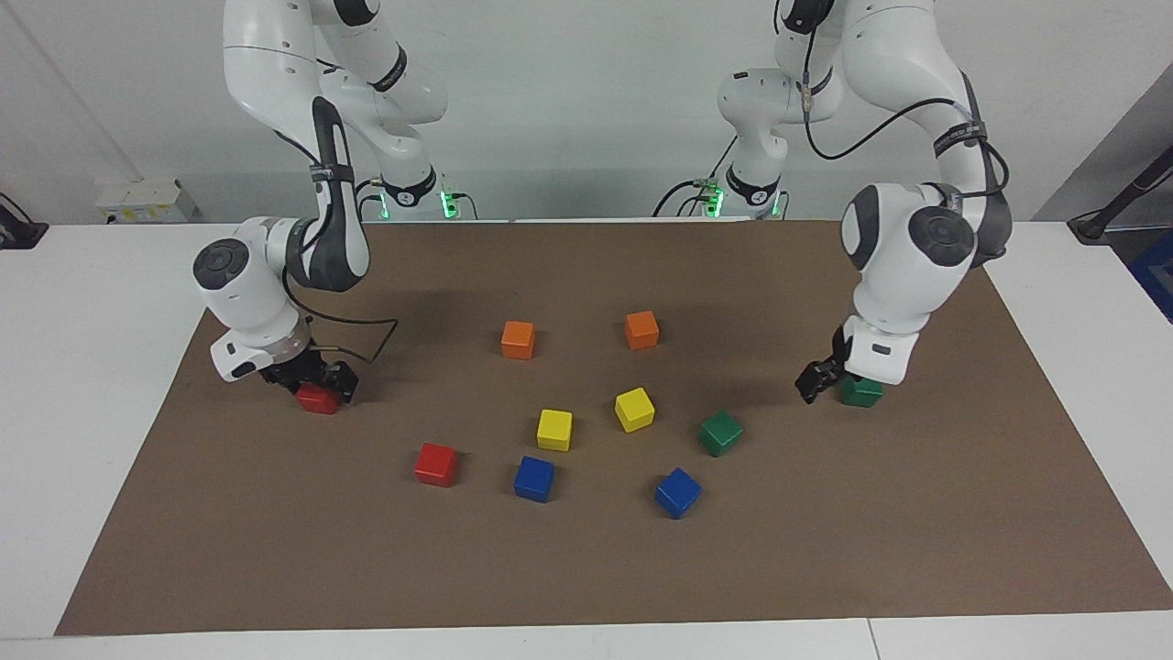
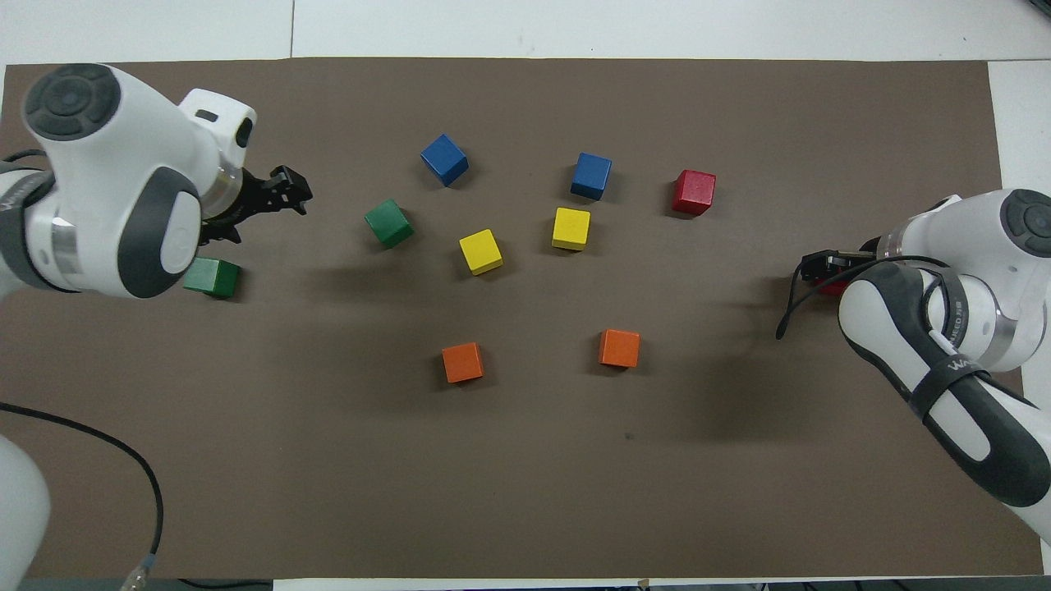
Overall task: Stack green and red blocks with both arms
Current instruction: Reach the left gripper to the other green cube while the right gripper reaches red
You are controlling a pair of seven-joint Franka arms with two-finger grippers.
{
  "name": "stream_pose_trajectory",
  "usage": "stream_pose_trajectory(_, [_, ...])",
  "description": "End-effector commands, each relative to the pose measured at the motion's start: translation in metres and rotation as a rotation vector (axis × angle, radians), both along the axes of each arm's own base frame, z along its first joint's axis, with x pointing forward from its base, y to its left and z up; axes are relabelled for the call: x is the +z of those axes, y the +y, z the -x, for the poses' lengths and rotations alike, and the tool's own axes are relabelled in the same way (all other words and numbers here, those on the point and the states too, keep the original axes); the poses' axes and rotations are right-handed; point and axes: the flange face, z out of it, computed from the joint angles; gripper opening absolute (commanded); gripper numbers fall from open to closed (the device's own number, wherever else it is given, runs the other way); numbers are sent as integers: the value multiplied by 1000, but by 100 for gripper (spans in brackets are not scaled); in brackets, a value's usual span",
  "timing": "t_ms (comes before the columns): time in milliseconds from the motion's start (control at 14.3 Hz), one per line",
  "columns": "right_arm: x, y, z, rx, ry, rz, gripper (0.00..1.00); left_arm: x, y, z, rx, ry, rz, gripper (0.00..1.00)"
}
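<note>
**Two-arm block workspace.** Read the dial on the overhead view: the hub is the middle of the brown paper mat (image 2: pixel 525 492) that covers the white table (image 2: pixel 575 25), and twelve o'clock points away from the robots.

**Left arm.** You see the left gripper (image 2: pixel 294 189) raised over bare mat near the nine-o'clock edge. Its fingers stand wide apart and hold nothing. A dark green glossy cube (image 2: pixel 212 277) lies on the mat at nine o'clock. The gripper hangs at about two o'clock from this cube, close to it but clear of it.

**Right arm.** The right gripper (image 1: pixel 316 390) is down at the three-o'clock edge, directly over a bright red glossy cube (image 1: pixel 318 400) that sits on the mat between its black parts. Whether it grips this cube or merely straddles it, you cannot tell from either view.

**Blocks not at a gripper.** The second green cube (image 2: pixel 388 223) lies at ten o'clock, and the second red cube (image 2: pixel 694 192) at two o'clock, both on the mat. No green or red block rests on another.

**Other blocks.**
- Two blue cubes, one (image 2: pixel 444 159) at eleven o'clock and one (image 2: pixel 591 176) at one o'clock.
- Two yellow cubes (image 2: pixel 480 251) (image 2: pixel 571 228) close to the hub, on its twelve-o'clock side.
- Two orange cubes, one (image 2: pixel 462 362) at seven o'clock and one (image 2: pixel 619 348) at four o'clock.

All of these stand apart from one another.
</note>
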Motion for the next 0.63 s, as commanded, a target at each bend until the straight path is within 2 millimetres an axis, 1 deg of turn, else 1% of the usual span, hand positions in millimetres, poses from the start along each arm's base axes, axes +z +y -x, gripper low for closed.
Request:
stream_pose_trajectory(0, [61,19,-18,39,43,3,100,-20,-50,-23,110,-15,8,100])
stream_pose_trajectory(70, [82,34,-28,60,58,20,100,-29,-70,-32,115,-22,12,100])
stream_pose_trajectory(140, [101,46,-38,54,62,31,100,-39,-79,-38,110,-33,4,100])
stream_pose_trajectory(210, [112,66,-47,50,57,44,100,-41,-83,-42,93,-71,0,100])
stream_pose_trajectory(280, [118,89,-54,55,41,61,100,-49,-87,-44,90,-82,3,100])
stream_pose_trajectory(350, [123,107,-58,33,16,68,100,-55,-89,-48,90,-82,4,100])
stream_pose_trajectory(421, [120,128,-61,17,2,68,100,-55,-98,-51,86,-91,10,100])
stream_pose_trajectory(491, [117,147,-66,6,-19,65,100,-59,-102,-54,93,-95,12,100])
stream_pose_trajectory(561, [108,163,-76,-17,-21,66,100,-62,-108,-53,89,-94,10,100])
